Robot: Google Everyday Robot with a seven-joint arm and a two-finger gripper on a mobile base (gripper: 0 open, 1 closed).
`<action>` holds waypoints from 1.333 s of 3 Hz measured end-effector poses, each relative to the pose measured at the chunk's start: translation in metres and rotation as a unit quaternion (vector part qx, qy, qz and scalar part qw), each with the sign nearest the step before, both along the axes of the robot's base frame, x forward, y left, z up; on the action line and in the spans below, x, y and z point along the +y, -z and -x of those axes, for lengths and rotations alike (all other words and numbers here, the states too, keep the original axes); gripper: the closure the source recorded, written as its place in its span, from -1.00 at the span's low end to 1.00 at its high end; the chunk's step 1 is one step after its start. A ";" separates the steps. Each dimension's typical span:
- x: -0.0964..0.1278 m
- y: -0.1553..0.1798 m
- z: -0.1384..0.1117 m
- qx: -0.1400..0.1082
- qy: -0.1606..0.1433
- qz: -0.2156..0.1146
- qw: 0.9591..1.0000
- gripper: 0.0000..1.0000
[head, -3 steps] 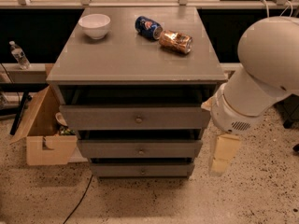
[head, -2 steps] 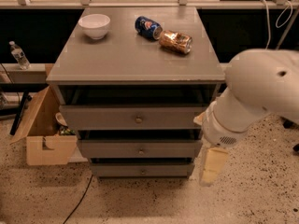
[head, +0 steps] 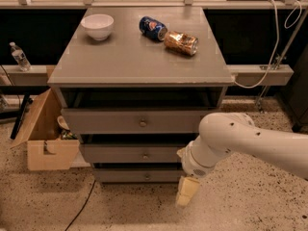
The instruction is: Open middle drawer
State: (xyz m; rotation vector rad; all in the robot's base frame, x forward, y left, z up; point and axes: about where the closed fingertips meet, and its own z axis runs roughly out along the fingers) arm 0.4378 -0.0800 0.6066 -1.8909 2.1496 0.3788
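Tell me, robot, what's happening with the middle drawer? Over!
Pincer hangs low near floor, below knob level. Middle drawer looks shut, knob untouched. Cardboard box beside cabinet, not blocking.

Floor [head: 120, 213] in front of the drawer stack: open for a pass, except for a thin dark cable [head: 79, 210] lying front-left.
Middle drawer [head: 125, 154]: front and knob [head: 145, 156] reachable straight on; the white arm [head: 226, 138] covers its right end.
Hand [head: 186, 191]: hangs low at the stack's front-right corner, beside the bottom drawer [head: 134, 176], near the floor.
Left flank: cardboard box [head: 45, 146] just beside the stack, possibly touching; too dark there to tell.
Tabletop [head: 130, 64]: bowl [head: 97, 26] back-left, blue can [head: 153, 28] and brown can [head: 181, 43] back-right; free room over the front half.
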 end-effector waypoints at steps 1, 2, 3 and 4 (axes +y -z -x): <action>0.000 0.000 0.000 0.000 0.000 0.000 1.000 -1.00; -0.004 0.021 -0.019 -0.021 0.007 0.003 1.000 -1.00; -0.013 0.052 -0.051 -0.051 0.011 0.008 0.999 -1.00; -0.022 0.120 -0.110 -0.080 0.034 0.005 0.996 -1.00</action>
